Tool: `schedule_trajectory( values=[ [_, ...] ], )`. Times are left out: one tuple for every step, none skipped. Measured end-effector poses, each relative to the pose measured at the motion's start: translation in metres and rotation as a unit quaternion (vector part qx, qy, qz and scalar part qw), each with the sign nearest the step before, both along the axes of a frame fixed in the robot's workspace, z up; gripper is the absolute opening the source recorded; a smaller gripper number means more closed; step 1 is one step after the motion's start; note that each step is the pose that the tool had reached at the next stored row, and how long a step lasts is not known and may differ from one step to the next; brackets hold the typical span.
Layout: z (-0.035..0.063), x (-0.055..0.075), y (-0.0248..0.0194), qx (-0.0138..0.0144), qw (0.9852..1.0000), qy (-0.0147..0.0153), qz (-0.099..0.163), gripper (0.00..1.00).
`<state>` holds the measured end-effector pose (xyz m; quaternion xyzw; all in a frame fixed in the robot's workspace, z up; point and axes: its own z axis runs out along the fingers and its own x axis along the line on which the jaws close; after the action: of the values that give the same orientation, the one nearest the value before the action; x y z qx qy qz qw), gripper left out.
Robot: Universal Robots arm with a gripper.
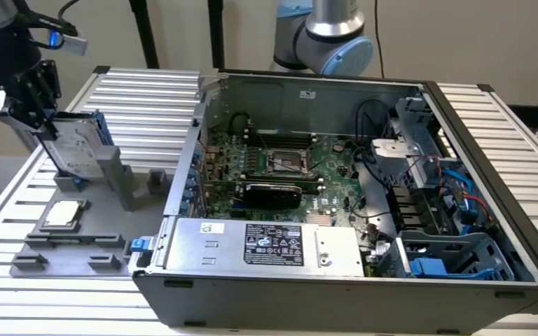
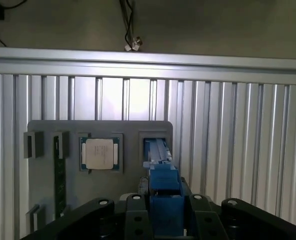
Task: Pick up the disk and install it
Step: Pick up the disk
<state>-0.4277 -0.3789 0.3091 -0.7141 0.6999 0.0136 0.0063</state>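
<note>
One disk (image 1: 76, 151), one processor chip (image 1: 64, 213), one power-supply box (image 1: 269, 245), one open computer case (image 1: 344, 295), one holder tray (image 1: 110, 218).

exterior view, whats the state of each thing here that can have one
disk: standing on edge in the grey holder, gripped at its top
gripper: shut on the disk
processor chip: lying flat in its recess on the grey holder, untouched
computer case: open, side panel off
power supply: mounted inside the computer case
</note>
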Motion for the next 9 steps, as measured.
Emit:
schedule_trajectory(
  values=[
    [0.0027,0.000,0.0000,0.0000,1.0000,0.0001,0.000,0.00],
    [0.0052,0.000,0.0000,0.0000,1.0000,0.0001,0.000,0.00],
    [0.0078,0.000,0.0000,0.0000,1.0000,0.0000,0.000,0.00],
    [0.0106,0.000,0.0000,0.0000,1.0000,0.0000,0.000,0.00],
    [0.0134,0.000,0.0000,0.0000,1.0000,0.0001,0.000,0.00],
    [0.0166,0.000,0.0000,-0.0001,1.0000,0.0001,0.000,0.00],
    [0.0198,0.000,0.0000,0.0000,1.0000,0.0000,0.000,0.00],
    [0.0236,0.000,0.0000,0.0000,1.0000,0.0000,0.000,0.00],
    [0.0270,0.000,0.0000,0.0000,1.0000,0.0001,0.000,0.00]
  ],
)
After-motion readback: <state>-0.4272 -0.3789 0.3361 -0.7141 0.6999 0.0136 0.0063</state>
